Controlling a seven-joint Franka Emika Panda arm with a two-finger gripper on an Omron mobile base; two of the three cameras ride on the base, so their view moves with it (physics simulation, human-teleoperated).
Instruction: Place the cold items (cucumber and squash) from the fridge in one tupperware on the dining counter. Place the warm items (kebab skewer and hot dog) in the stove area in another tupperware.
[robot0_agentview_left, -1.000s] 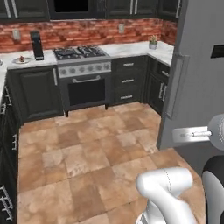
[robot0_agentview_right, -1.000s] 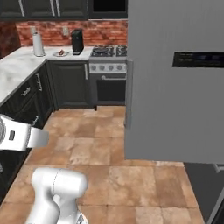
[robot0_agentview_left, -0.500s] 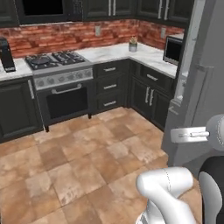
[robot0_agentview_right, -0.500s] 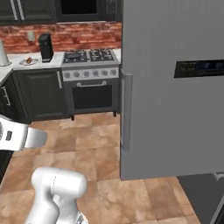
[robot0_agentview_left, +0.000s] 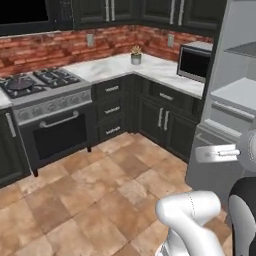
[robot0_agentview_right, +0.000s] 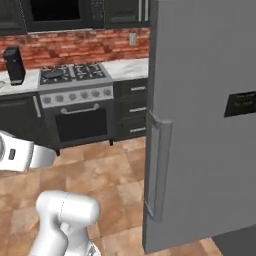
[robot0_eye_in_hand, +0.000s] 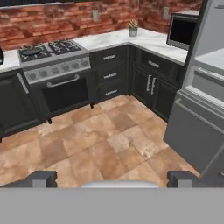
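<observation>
My gripper (robot0_eye_in_hand: 111, 180) is open, its two dark fingertips (robot0_eye_in_hand: 42, 177) spread wide with nothing between them, aimed down at the tiled floor. The fridge (robot0_agentview_left: 234, 95) stands open at the right of the left base view, showing pale shelves. Its grey door (robot0_agentview_right: 200, 125) swings out large in the right base view. The stove (robot0_agentview_left: 42, 89) sits at the back left, with a dark pan (robot0_agentview_left: 20, 83) on one burner. The cucumber, squash, kebab skewer, hot dog and tupperware are out of view.
A microwave (robot0_agentview_left: 195, 60) and a small potted plant (robot0_agentview_left: 135, 55) stand on the corner counter beside the fridge. A black coffee machine (robot0_agentview_right: 14, 65) is left of the stove (robot0_agentview_right: 75, 85). Dark cabinets line the walls. Open tiled floor (robot0_eye_in_hand: 100, 140) lies ahead.
The whole picture has shifted: the base has driven and turned toward the fridge. The stove slid left and the fridge's open shelves came into view. The gripper stays open.
</observation>
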